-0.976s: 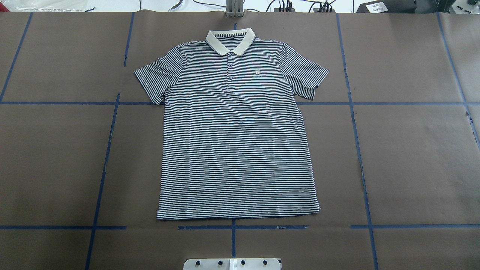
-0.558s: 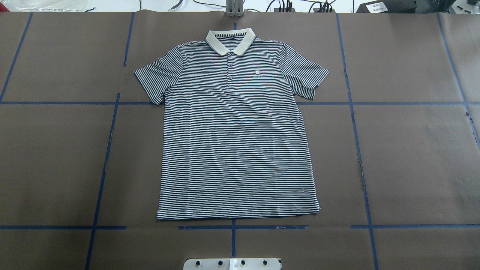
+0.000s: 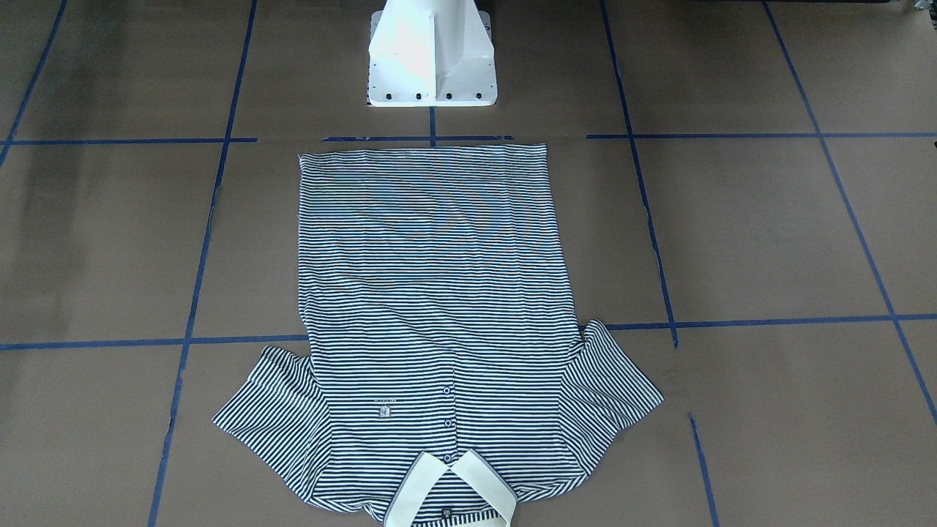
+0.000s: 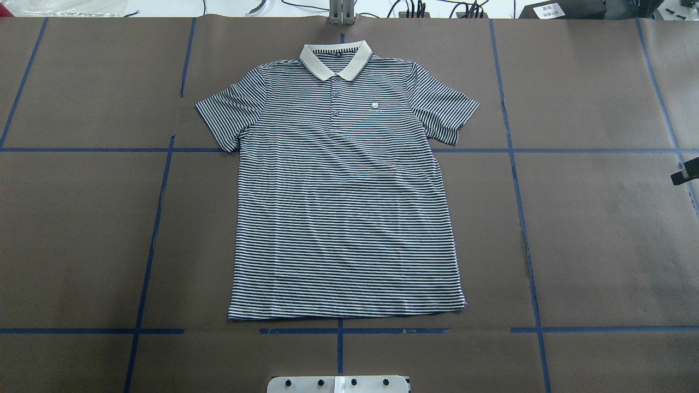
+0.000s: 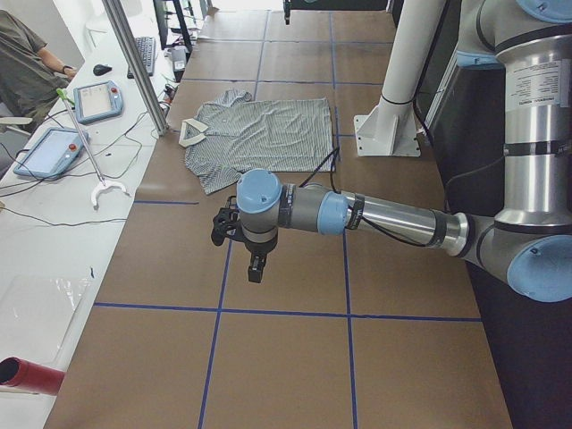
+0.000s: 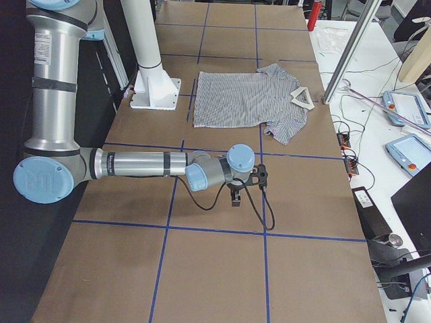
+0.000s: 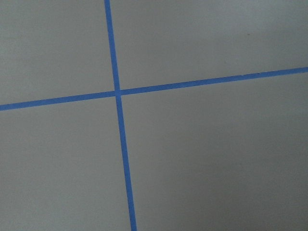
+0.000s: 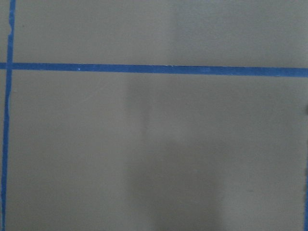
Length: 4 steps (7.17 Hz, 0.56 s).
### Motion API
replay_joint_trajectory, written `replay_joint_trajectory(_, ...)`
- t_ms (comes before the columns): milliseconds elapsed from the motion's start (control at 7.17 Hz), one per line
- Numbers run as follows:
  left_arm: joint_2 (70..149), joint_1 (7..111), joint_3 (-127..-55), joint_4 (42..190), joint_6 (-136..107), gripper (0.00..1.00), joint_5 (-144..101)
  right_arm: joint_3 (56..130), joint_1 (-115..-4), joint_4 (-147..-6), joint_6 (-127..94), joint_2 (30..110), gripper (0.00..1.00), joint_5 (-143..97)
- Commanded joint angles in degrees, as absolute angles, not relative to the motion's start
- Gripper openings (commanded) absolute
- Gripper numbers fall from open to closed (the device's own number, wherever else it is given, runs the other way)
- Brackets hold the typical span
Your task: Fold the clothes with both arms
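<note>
While no fold has begun, the front-facing view is showing the polo shirt (image 3: 439, 293) lying flat and face up on the brown table (image 3: 768, 234). Its hem is sitting just beside the white pedestal base (image 3: 432, 66), and its collar is pointing away from the robot. No arm is appearing here.

From overhead, the polo shirt (image 4: 344, 207) is lying mid-table, its long axis running from the robot's side to the far edge and its sleeves spreading left and right. A small black part (image 4: 686, 174) is poking in at the right edge, well apart from the shirt, likely belonging to the right arm.

From the left end, the left arm (image 5: 393, 217) is reaching over bare table. The left gripper (image 5: 256, 271) is pointing downward, and the shirt (image 5: 268, 134) is lying well beyond it towards the table's middle. Whether its fingers are apart or together cannot be told.

From the right end, the right arm (image 6: 135, 163) is mirroring this. The right gripper (image 6: 236, 200) is hanging over bare table, well apart from the shirt (image 6: 242, 97); its finger state also cannot be told. Neither gripper is looking clearly nearer, so each will probably need to travel inward.

Both wrist views are showing only table and blue tape lines (image 7: 118, 91).
</note>
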State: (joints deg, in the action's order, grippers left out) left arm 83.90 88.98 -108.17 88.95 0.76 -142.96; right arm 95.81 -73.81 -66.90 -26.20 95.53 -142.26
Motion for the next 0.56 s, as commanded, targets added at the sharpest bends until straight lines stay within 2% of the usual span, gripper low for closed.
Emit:
replay_joint_trajectory(0, 83.8, 89.0, -109.7, 89.6, 0.4, 1.00, -145.3, 95.9, -66.8, -55.7, -46.6, 93.6, 1.00, -140.7)
replay_joint_trajectory(279, 83.7, 88.9, -110.2, 89.6, 0.4, 1.00, -145.3, 96.1, -60.9, -44.6, -62.3, 93.6, 1.00, -137.3)
replay_joint_trajectory(418, 83.7, 88.9, -110.1, 89.5, 0.4, 1.00, -145.3, 96.5, -58.8, -44.5, -63.3, 93.3, 1.00, -134.6)
